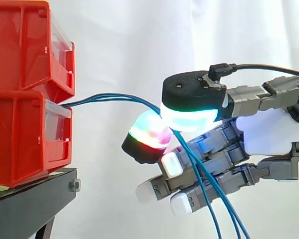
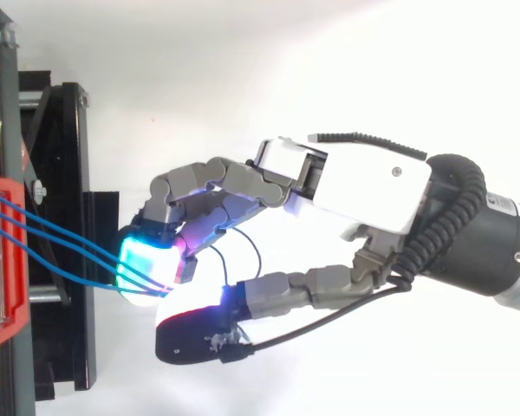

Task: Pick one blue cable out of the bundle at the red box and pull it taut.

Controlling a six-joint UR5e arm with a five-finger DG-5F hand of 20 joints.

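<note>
Three thin blue cables leave the gap between the stacked red bins and run almost straight, slightly arched, to my hand. The thumb pad glows cyan and presses against a finger pad glowing red and green, with the cables pinched between them. Past the pinch the cables hang down to the lower right in the side view. From above, the blue cables span from the red box to the glowing fingertip of my hand. The other fingers stay half curled below.
The bins stand on a black stand at the left, seen from above as a dark frame. A white curtain hangs behind. Open room lies between the bins and the hand.
</note>
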